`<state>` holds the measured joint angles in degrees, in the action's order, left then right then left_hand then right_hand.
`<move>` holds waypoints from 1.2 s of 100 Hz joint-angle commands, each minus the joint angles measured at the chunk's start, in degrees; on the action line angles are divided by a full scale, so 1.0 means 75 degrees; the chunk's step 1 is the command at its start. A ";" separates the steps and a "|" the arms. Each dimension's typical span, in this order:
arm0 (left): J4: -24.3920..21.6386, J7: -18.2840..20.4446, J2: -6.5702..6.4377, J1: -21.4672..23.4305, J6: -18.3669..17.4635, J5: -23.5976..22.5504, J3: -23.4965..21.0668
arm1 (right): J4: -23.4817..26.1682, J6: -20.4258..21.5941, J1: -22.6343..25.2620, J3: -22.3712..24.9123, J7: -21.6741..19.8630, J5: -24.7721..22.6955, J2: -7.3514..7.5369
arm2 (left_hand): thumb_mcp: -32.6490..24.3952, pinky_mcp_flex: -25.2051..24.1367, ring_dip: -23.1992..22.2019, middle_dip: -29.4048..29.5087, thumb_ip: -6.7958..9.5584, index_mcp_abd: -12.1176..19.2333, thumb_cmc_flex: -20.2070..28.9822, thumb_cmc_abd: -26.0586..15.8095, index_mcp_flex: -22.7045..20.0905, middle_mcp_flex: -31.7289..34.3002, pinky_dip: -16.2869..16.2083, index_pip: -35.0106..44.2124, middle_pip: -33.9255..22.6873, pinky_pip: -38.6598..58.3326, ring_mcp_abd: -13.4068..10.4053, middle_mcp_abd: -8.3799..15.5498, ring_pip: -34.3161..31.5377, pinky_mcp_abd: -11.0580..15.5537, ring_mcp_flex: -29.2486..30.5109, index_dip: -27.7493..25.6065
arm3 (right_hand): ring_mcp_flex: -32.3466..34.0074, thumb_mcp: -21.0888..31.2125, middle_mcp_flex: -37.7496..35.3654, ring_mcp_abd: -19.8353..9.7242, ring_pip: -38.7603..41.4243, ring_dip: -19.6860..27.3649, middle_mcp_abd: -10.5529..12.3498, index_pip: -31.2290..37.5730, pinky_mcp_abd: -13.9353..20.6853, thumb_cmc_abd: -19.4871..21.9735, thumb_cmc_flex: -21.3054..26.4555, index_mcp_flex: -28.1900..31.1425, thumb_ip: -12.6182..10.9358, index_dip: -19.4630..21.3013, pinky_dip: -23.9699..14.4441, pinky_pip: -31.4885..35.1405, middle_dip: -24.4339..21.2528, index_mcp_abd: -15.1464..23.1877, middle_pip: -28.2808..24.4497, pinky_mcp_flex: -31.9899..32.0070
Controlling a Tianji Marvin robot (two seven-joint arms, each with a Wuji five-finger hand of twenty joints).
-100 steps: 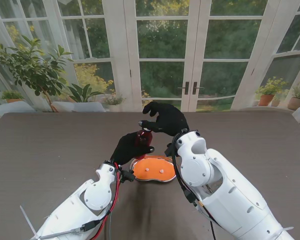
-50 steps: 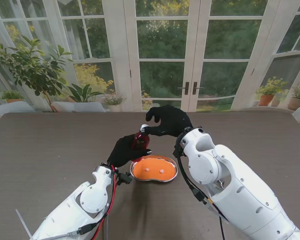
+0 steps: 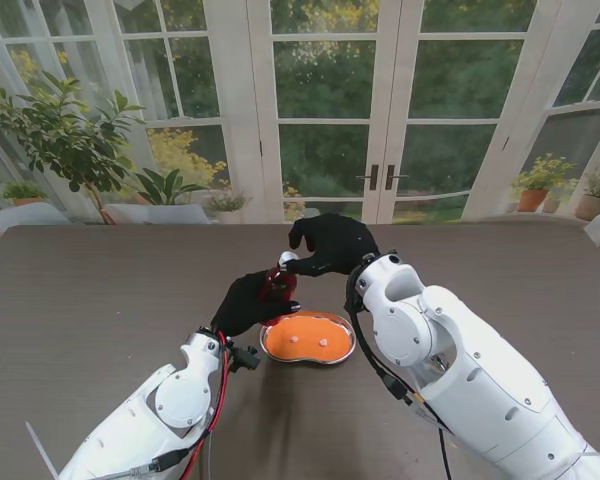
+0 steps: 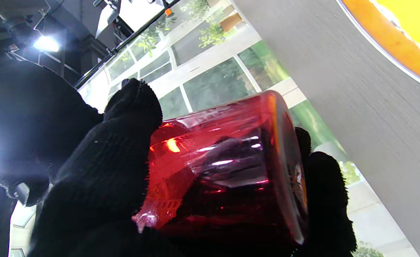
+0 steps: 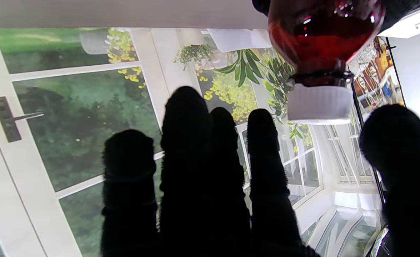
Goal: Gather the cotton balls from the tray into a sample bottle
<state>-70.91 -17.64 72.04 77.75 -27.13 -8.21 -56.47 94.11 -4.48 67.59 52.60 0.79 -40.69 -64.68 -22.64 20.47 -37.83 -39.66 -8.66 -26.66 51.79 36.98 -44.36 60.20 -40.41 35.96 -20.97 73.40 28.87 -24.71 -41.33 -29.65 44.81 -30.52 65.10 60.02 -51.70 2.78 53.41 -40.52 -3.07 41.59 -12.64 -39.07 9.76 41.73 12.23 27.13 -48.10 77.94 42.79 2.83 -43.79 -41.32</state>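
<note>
My left hand (image 3: 246, 303) is shut on a red sample bottle (image 3: 277, 284), held tilted above the table just beyond the orange tray (image 3: 308, 352). The left wrist view shows gloved fingers (image 4: 99, 171) wrapped round the bottle (image 4: 224, 167). A white cap (image 5: 319, 103) sits on the bottle's neck (image 5: 324, 32). My right hand (image 3: 332, 243) hovers beside the cap (image 3: 288, 260) with its fingers (image 5: 213, 171) spread and the thumb apart. No finger touches the cap in the right wrist view. Two white cotton balls (image 3: 296, 339) (image 3: 322, 342) lie in the tray.
The brown table (image 3: 100, 290) stretches wide to both sides. Behind its far edge stand glass doors (image 3: 325, 110) and potted plants (image 3: 65, 135). The tray's rim (image 4: 399, 48) shows close to my left hand.
The left hand and bottle have shifted slightly left and nearer to me. The right hand has stayed beside the cap, with its forearm swung a little to the right.
</note>
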 commanded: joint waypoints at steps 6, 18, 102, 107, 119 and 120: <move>-0.0087 0.0161 -0.0016 0.0038 -0.0008 -0.0026 -0.0037 | -0.0001 0.0040 -0.0019 -0.0076 -0.0124 -0.0099 0.0008 | -0.1070 -0.0260 0.0020 -0.0083 0.0160 0.1252 0.1294 -0.1796 -0.1173 0.0574 0.0024 0.1038 -0.0112 -0.0104 0.0253 0.0490 -0.0099 0.0212 0.0178 0.0021 | 0.0363 0.0338 -0.0188 -0.0168 0.0142 -0.0119 0.0241 0.0315 0.0269 -0.0241 0.0111 0.0199 -0.0152 0.0308 -0.0137 0.0440 0.0149 0.0149 -0.0159 -0.0100; -0.0101 0.0178 -0.0028 0.0048 -0.0026 -0.0047 -0.0051 | -0.0028 0.0061 -0.0047 -0.0117 -0.0115 -0.0079 -0.0001 | -0.1077 -0.0255 0.0020 -0.0091 0.0157 0.1255 0.1281 -0.1792 -0.1170 0.0585 0.0023 0.1036 -0.0117 -0.0099 0.0253 0.0483 -0.0100 0.0220 0.0183 0.0029 | 0.0522 0.0464 -0.0432 -0.0185 0.0198 -0.0132 0.0295 0.0440 0.0261 -0.0199 0.0330 0.0345 -0.0167 0.0348 -0.0131 0.0496 0.0168 0.0180 -0.0207 -0.0190; -0.0316 0.0464 -0.0174 0.0203 0.0071 -0.0200 -0.0198 | -0.0218 0.0985 0.0021 -0.0125 0.0447 0.0013 -0.0076 | -0.1053 -0.0348 0.0045 -0.0085 0.0146 0.1278 0.1241 -0.1813 -0.1181 0.0582 0.0041 0.1019 -0.0064 -0.0147 0.0252 0.0490 -0.0034 0.0239 0.0137 0.0037 | 0.1119 0.2087 -0.1224 -0.0759 0.0209 -0.0147 0.0691 0.1855 0.0583 -0.2053 0.3383 0.0260 0.0896 -0.1488 0.0091 0.0665 0.0663 0.1025 0.0177 -0.0694; -0.0330 0.0480 -0.0180 0.0211 0.0080 -0.0199 -0.0205 | -0.0236 0.1018 0.0014 -0.0143 0.0483 0.0014 -0.0083 | -0.1053 -0.0350 0.0044 -0.0085 0.0147 0.1287 0.1243 -0.1817 -0.1181 0.0584 0.0041 0.1016 -0.0063 -0.0147 0.0254 0.0479 -0.0038 0.0240 0.0144 0.0038 | 0.1119 0.2104 -0.1213 -0.0769 0.0207 -0.0143 0.0688 0.1836 0.0595 -0.2113 0.3427 0.0269 0.0899 -0.1491 0.0095 0.0664 0.0670 0.1031 0.0184 -0.0696; -0.0346 0.0514 -0.0192 0.0217 0.0084 -0.0201 -0.0212 | -0.0235 0.1090 0.0003 -0.0156 0.0473 -0.0070 -0.0066 | -0.1039 -0.0354 0.0043 -0.0085 0.0146 0.1291 0.1233 -0.1824 -0.1185 0.0584 0.0041 0.1009 -0.0059 -0.0148 0.0240 0.0490 -0.0037 0.0237 0.0136 0.0040 | 0.1048 0.2171 -0.1008 -0.0804 0.0193 -0.0033 0.0683 0.1095 0.0667 -0.2668 0.3297 0.0269 0.1123 -0.1041 0.0147 0.0651 0.0700 0.0840 0.0302 -0.0687; -0.0347 0.0518 -0.0194 0.0217 0.0084 -0.0201 -0.0213 | -0.0234 0.1092 0.0003 -0.0155 0.0471 -0.0078 -0.0064 | -0.1036 -0.0354 0.0041 -0.0085 0.0145 0.1294 0.1230 -0.1822 -0.1183 0.0585 0.0041 0.1007 -0.0059 -0.0148 0.0239 0.0491 -0.0043 0.0237 0.0149 0.0041 | 0.1041 0.2197 -0.0970 -0.0806 0.0193 -0.0026 0.0682 0.0898 0.0673 -0.2725 0.3267 0.0286 0.1137 -0.0732 0.0151 0.0648 0.0672 0.0820 0.0274 -0.0686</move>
<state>-73.01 -15.01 70.51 79.21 -26.53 -9.66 -58.10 92.24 3.30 67.53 51.63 5.19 -40.64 -64.99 -22.61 20.46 -37.82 -39.69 -8.65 -27.15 51.79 36.90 -44.37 60.76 -40.41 36.00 -20.96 73.40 28.87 -24.99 -41.33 -29.66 44.81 -30.50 70.68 72.67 -59.98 -1.45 54.28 -40.53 0.63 50.97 -9.91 -56.60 32.26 42.90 19.18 17.06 -47.58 80.15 47.16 7.11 -42.17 -45.99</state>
